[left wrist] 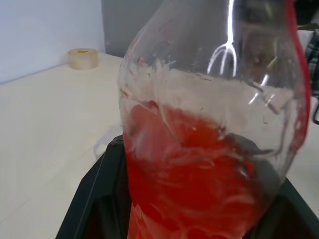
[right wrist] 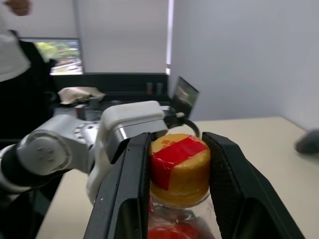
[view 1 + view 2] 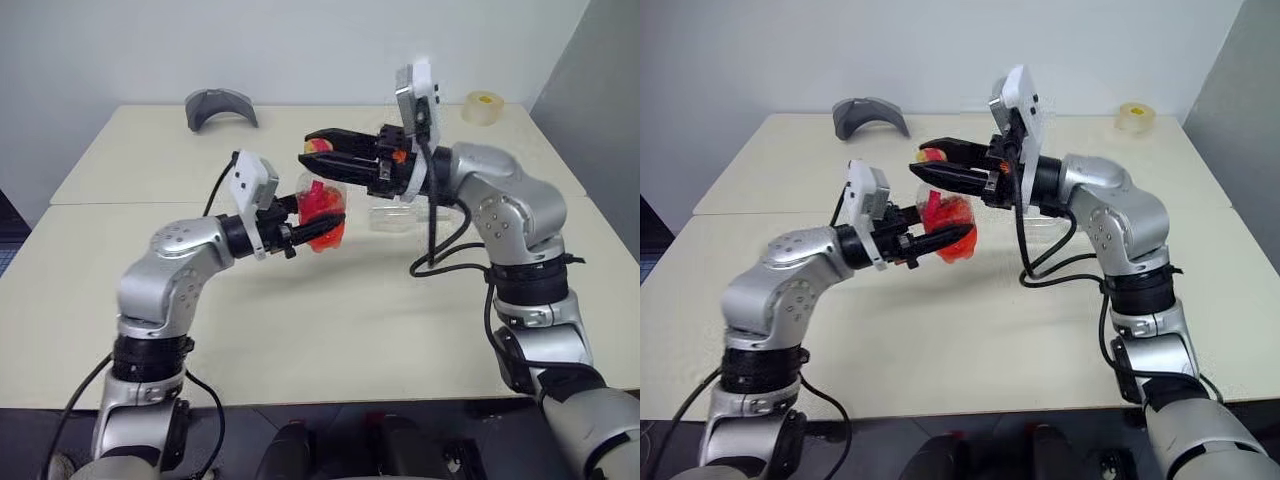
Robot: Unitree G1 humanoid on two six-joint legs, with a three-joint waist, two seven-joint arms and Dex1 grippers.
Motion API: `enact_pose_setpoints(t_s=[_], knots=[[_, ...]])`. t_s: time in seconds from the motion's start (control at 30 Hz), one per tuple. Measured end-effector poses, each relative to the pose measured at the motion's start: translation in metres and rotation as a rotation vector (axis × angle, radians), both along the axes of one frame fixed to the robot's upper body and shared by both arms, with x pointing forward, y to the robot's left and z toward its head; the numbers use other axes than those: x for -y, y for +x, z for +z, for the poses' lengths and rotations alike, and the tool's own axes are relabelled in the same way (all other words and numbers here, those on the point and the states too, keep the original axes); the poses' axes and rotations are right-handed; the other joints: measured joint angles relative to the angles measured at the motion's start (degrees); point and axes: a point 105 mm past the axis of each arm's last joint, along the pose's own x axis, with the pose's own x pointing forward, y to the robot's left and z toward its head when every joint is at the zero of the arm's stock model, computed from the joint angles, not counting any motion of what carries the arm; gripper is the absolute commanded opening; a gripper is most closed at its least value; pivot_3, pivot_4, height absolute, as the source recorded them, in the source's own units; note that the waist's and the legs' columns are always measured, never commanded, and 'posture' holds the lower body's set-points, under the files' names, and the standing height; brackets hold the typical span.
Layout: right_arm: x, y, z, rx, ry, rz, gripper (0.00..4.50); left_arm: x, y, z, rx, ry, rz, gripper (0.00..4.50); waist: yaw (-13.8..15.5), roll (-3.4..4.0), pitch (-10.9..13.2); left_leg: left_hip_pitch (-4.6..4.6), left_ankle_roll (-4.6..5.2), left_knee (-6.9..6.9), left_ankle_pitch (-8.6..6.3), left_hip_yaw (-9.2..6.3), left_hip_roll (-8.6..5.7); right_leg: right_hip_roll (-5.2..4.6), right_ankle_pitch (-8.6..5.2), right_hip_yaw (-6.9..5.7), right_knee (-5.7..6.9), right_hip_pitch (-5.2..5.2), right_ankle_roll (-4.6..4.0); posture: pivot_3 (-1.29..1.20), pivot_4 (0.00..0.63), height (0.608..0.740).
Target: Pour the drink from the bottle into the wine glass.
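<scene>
Left claw (image 3: pixel 940 240) clamped around the rounded body of the small clear plastic bottle (image 3: pixel 322 215), held above the pale counter (image 3: pixel 330 330). Right claw (image 2: pixel 180 174) pinched on the yellow-and-red screw cap (image 2: pixel 179 167) — apparently for unscrewing. Translucent red drink (image 1: pixel 194 189) fills the lower half. Thin plastic, probably light and squeezable, slick — best gripped low on the body. Clear stemmed wine glass (image 3: pixel 393 214) just behind, fragile.

Both arms are raised and bent inward. The left tool (image 3: pixel 300 232) clamps the bottle (image 3: pixel 322 212) body; the right tool (image 3: pixel 322 146) pinches its cap (image 2: pixel 179 167).
</scene>
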Motion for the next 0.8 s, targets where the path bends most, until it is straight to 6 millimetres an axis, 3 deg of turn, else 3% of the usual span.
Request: enact_pose_setpoints(t_s=[0.13,0.27,0.43,0.57,0.8], knots=[[-0.005,-0.016,0.008,0.032,-0.018,0.142,1.28,0.002,-0.020,0.008,-0.010,-0.001,-0.042,2.01,0.0,0.00,0.0,0.03,0.00,0.00,0.00,-0.04,0.01,0.00,0.00,-0.04,0.02,0.03,0.00,0.00,0.150,0.740],[-0.008,-0.015,0.004,0.006,-0.025,0.174,1.28,-0.001,-0.023,0.004,-0.041,0.003,-0.026,1.94,0.0,0.01,0.0,0.06,-0.02,0.00,0.01,-0.03,0.01,0.00,0.00,-0.04,0.01,0.06,0.00,0.00,0.150,0.740],[-0.016,-0.016,-0.003,-0.017,-0.052,0.195,3.04,0.007,-0.022,-0.002,-0.080,-0.017,-0.012,1.94,0.1,0.03,0.0,0.02,-0.05,0.00,0.03,-0.02,0.01,-0.01,0.00,-0.02,0.00,0.03,0.00,0.00,0.150,0.740],[-0.005,-0.010,-0.011,-0.019,-0.092,0.105,4.50,0.005,-0.014,-0.005,-0.100,-0.033,0.058,1.94,0.2,0.03,0.0,0.00,-0.05,0.03,0.03,-0.04,0.01,-0.02,0.00,-0.04,-0.01,0.03,0.00,0.00,0.150,0.740],[0.027,0.016,-0.013,-0.027,-0.042,-0.242,4.50,-0.026,0.010,-0.032,-0.159,-0.015,0.271,1.94,0.1,0.04,0.0,0.01,-0.11,-0.02,0.06,-0.01,0.01,-0.01,0.00,-0.01,0.01,-0.02,-0.01,0.00,0.150,0.740]])
